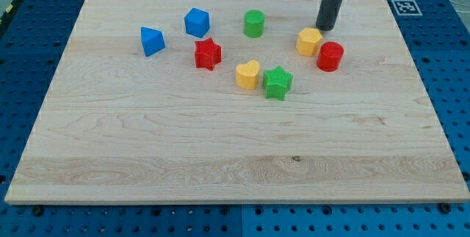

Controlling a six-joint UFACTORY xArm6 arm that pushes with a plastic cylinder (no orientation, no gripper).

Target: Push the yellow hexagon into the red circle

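Note:
The yellow hexagon (309,42) lies on the wooden board toward the view's upper right. The red circle (330,56) sits just to its lower right, touching it or nearly so. My tip (326,28) is at the end of the dark rod that comes down from the view's top. It stands just above and to the right of the yellow hexagon, very close to its upper right edge and above the red circle.
A green circle (254,23), a blue cube (197,23), a blue triangular block (152,41), a red star (208,53), a yellow heart (248,75) and a green star (277,83) lie left of the pair. The board (220,156) rests on a blue pegboard.

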